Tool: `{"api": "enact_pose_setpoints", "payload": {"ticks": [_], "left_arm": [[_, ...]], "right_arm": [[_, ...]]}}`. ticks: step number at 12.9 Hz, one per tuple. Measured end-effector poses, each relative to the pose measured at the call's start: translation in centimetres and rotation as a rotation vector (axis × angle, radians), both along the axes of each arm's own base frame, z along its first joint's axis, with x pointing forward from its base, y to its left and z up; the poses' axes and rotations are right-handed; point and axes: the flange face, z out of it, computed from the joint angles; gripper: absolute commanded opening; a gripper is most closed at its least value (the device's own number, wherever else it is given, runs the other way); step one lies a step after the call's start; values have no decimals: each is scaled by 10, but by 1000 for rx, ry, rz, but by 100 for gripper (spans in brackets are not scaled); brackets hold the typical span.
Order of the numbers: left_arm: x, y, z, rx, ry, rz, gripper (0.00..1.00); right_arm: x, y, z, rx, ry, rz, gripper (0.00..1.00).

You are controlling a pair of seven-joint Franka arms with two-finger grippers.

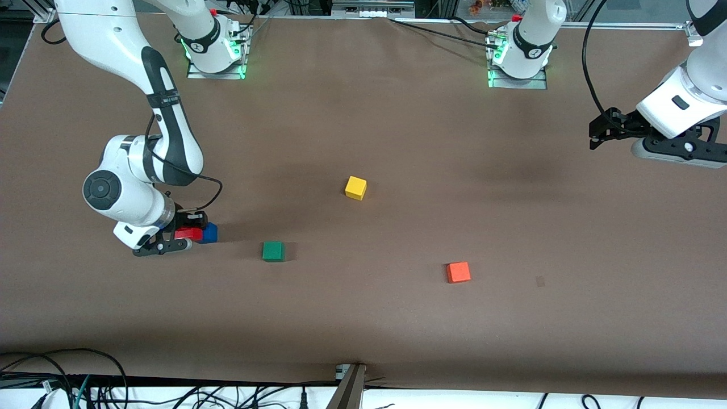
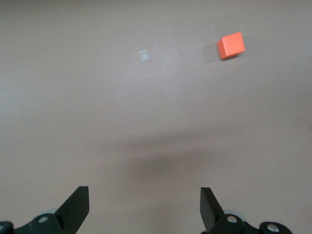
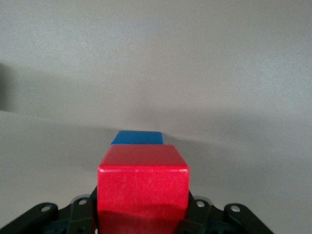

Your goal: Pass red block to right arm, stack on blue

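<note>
My right gripper (image 1: 183, 237) grips the red block (image 1: 188, 233), low beside the blue block (image 1: 209, 233), which sits at its 12 o'clock. I judge the handover done; stacking remains. My left gripper (image 2: 145, 207) waits open.

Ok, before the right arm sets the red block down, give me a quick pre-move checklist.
1. Red block held in right gripper: ok.
2. Red block centred over blue block: not ok, it sits beside and short of it.
3. Blue block top free: ok.
4. Left gripper open, empty, waiting at its own end: ok.
5. Green block away from the stack spot: ok.
6. Height above blue block: cannot tell.
</note>
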Motion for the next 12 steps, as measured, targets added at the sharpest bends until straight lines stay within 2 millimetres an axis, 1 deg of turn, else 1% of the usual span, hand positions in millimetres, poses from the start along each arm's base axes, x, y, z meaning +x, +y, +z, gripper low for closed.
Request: {"api": "enact_pose_setpoints", "payload": {"ticks": [4,7,12], "left_arm": [[-2,16,-12,2,10,44,100],[-3,17,-12,2,12,56,100],[-3,14,-10,4,6,100,100]], "right_arm": [[-8,5,-11,-5,6,-3,7],[-12,8,-15,-6,15,-5,8],[-16,6,-21,-9,7,-8,9]]}}
